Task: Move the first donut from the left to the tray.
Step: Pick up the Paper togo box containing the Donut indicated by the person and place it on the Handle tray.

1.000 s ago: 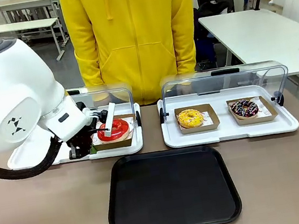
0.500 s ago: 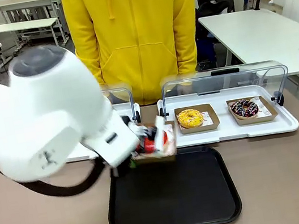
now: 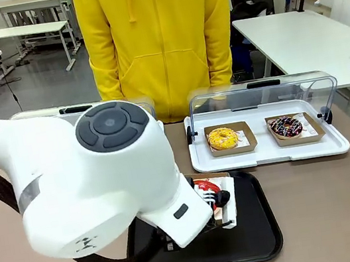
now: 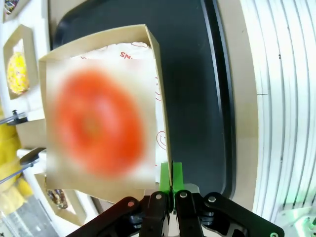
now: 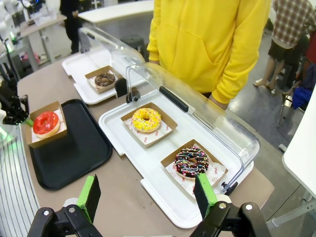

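The red-glazed donut (image 3: 206, 187) sits in its small brown cardboard tray with white paper. My left gripper (image 4: 170, 172) is shut on the edge of that cardboard tray, green pads pinching its wall. Beyond the pads the donut (image 4: 96, 129) is a red blur. The donut (image 5: 45, 122) and its cardboard tray are over the middle of the large black tray (image 3: 245, 230); whether they rest on it I cannot tell. The left arm's white body hides the black tray's left side in the front view. My right gripper (image 5: 147, 195) hangs open and empty above the table, far from the donut.
A white tray (image 3: 269, 152) with a raised clear lid holds a yellow donut (image 3: 222, 138) and a chocolate sprinkled donut (image 3: 286, 127). Another white tray holds a chocolate donut (image 5: 104, 79). A person in a yellow hoodie (image 3: 160, 39) stands at the far edge.
My left arm has carried the red donut in its cardboard tray from the left white tray toward me and down over the black tray. The person stayed in place.
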You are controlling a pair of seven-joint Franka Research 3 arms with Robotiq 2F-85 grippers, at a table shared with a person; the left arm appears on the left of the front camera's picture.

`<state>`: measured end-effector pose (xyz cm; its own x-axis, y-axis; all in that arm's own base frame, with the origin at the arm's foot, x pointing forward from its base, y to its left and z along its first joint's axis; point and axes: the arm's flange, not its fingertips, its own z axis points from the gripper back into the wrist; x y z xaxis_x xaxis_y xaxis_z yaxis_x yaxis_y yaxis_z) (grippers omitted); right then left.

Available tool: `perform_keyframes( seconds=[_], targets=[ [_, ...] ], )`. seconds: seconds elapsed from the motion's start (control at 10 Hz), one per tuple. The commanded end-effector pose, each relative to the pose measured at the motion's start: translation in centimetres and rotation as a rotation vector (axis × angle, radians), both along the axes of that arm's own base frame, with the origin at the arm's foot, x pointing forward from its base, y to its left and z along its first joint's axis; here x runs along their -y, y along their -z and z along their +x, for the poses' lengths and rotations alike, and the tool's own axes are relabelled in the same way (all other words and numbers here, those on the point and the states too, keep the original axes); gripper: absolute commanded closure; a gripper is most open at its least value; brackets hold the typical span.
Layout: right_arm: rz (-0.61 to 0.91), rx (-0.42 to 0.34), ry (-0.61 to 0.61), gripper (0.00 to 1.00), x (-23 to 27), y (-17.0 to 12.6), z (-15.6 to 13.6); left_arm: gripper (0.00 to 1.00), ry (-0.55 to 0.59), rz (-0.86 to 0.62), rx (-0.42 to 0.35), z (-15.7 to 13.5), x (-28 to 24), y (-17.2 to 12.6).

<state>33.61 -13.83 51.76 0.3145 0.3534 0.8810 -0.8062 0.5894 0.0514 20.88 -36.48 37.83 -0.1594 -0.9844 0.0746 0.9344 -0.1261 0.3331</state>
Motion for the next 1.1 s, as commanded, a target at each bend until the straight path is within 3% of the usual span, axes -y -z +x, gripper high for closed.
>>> perform_keyframes(
  seconds=[0.0, 1.0],
  targets=[
    [0.017, 0.037, -0.011, 0.0, -0.1, -0.1, 0.4, 0.98, -0.024, 0.01, 0.035, -0.5, -0.9, 1.5],
    [0.017, 0.037, -0.011, 0.0, -0.1, -0.1, 0.4, 0.98, -0.062, 0.036, -0.03, 0.5, -1.5, 7.8]
  ],
)
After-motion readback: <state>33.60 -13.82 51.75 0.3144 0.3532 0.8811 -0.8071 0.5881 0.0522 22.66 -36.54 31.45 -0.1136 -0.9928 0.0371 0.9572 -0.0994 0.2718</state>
